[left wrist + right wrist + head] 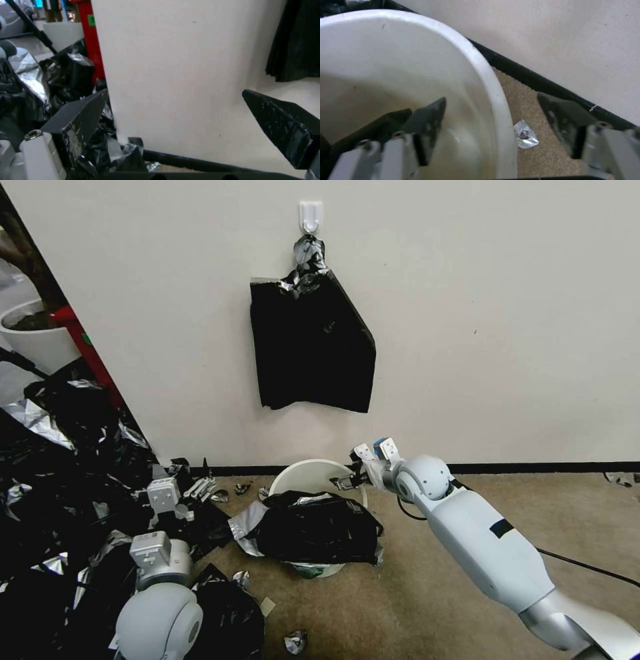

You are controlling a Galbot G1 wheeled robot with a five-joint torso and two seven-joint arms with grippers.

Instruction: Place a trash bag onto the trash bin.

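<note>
Black trash bag half-drapes my trash bin; right gripper fingers, wide, straddle the bare rim, left gripper idle, wide; next I'd pinch rim, I judge.

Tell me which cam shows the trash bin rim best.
Right wrist view: the trash bin rim runs close up between the open right gripper fingers, one inside, one outside. Head view shows the bin whole but small, the trash bag draped over its front. Left wrist view faces the wall.
</note>
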